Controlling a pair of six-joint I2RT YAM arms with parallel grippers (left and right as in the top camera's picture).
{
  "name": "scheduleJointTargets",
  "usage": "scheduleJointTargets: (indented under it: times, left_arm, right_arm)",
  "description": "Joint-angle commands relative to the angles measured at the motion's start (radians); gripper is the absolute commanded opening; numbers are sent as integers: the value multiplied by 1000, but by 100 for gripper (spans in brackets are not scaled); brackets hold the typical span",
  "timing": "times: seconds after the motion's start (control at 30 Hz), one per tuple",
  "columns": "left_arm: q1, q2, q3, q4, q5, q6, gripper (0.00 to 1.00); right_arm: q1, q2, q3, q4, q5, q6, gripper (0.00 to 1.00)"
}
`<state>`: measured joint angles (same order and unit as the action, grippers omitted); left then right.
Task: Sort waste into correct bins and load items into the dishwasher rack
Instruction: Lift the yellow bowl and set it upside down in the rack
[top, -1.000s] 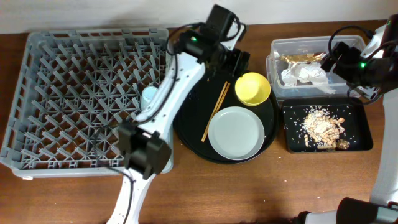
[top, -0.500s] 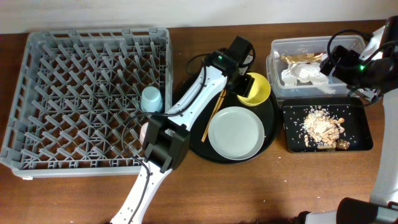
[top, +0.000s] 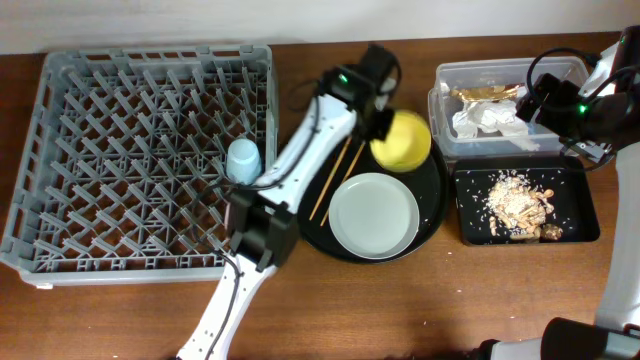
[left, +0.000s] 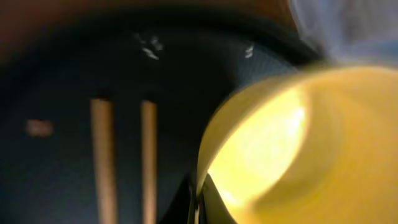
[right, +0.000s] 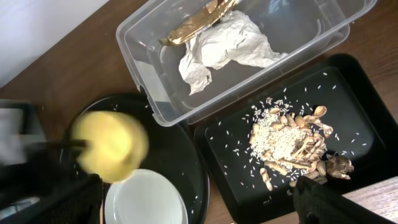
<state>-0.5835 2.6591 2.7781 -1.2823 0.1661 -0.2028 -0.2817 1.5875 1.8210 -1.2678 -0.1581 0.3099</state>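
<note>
- dishwasher rack (top: 150, 52) is sitting at 9 o'clock of the table, mostly bare pegs. It's the likely drop spot for the bowl in hand.
- round black tray (top: 433, 195) is lying centre. Bowl is coming off its 1 o'clock edge.
- clear tub (top: 445, 85) at 2 o'clock is holding the white napkin (top: 490, 120) and gold wrapper (top: 485, 92). Shallow black tray (top: 580, 195) at 4 o'clock is holding the food scraps (top: 515, 205). Waste sorting is looking done.
- grey-green plate (top: 374, 215) is resting at the round tray's 5 o'clock, not yet loaded.
- yellow bowl (top: 402, 140) is blurring in overhead and tipping in the left wrist view, so I'm judging it is being lifted.
- left gripper (top: 383, 125) is pinching the bowl's rim, one finger inside and one outside. A thin rim pinch could be slipping, so carry it slow and level.
- advice: be swinging toward 9 o'clock high enough to clear the rack wall, then be setting the bowl on edge between pegs.
- light-blue cup (top: 243, 158) is standing at the rack's 3 o'clock edge. Be aiming for pegs apart from it.
- right gripper (top: 535, 98) is hanging above the clear tub, fingers spread wide and carrying nothing, well apart from the left arm's likely path.
- chopsticks (top: 335, 185) are lying at the round tray's 9 o'clock, beneath the left arm. Be avoiding a knock.
</note>
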Motion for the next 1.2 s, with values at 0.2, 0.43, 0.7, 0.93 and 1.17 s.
scheduleJointTargets:
  times: [0.2, 0.43, 0.7, 0.93, 1.17]
  left_arm:
    - [319, -185, 360, -336, -523, 6, 0]
    - [361, -146, 282, -219, -1122, 6, 0]
    - [286, -121, -92, 44, -1139, 6, 0]
    - [278, -105, -226, 116, -1252, 9, 0]
    - [265, -100, -226, 137, -1380, -14, 0]
  right_arm:
    - [1, 7, -5, 0, 13, -7, 99]
    - [1, 19, -5, -1, 13, -7, 98]
    - [1, 24, -5, 4, 15, -19, 98]
    - [1, 24, -5, 7, 17, -19, 98]
    - [1, 24, -5, 6, 39, -18, 98]
